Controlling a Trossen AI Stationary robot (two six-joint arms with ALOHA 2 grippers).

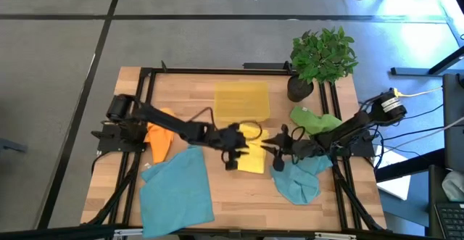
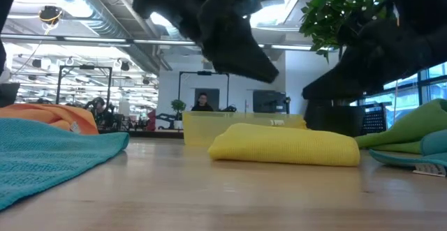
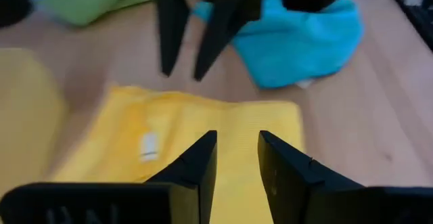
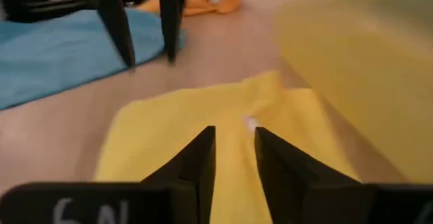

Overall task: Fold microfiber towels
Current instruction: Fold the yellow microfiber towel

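- Wooden desk (image 1: 239, 189) on a grey floor carries five towels, a yellow bin and a potted plant.
- Yellow towel (image 1: 251, 156) lies folded at mid-desk, just in front of the bin (image 1: 241, 101); in the low view it shows as a flat, rounded pad.
- Left tool (image 1: 233, 158) hangs over the yellow towel's left edge; its fingers (image 3: 196, 166) stand a narrow gap apart, holding nothing.
- Right tool (image 1: 279, 155) hangs at the yellow towel's right edge, facing the left tool; its fingers (image 4: 197, 163) also stand a narrow gap apart, holding nothing.
- Large teal towel (image 1: 176, 193) lies spread at front left, one corner reaching toward the left tool.
- Second teal towel (image 1: 300, 180) lies crumpled at front right, below the right arm.
- Orange towel (image 1: 159, 135) lies bunched at the left side, partly under the left arm.
- Green towel (image 1: 315, 120) lies bunched at the right, near the plant (image 1: 321, 57) at the rear right corner.
- Low view shows an open office hall behind the desk, with a person seated far back.
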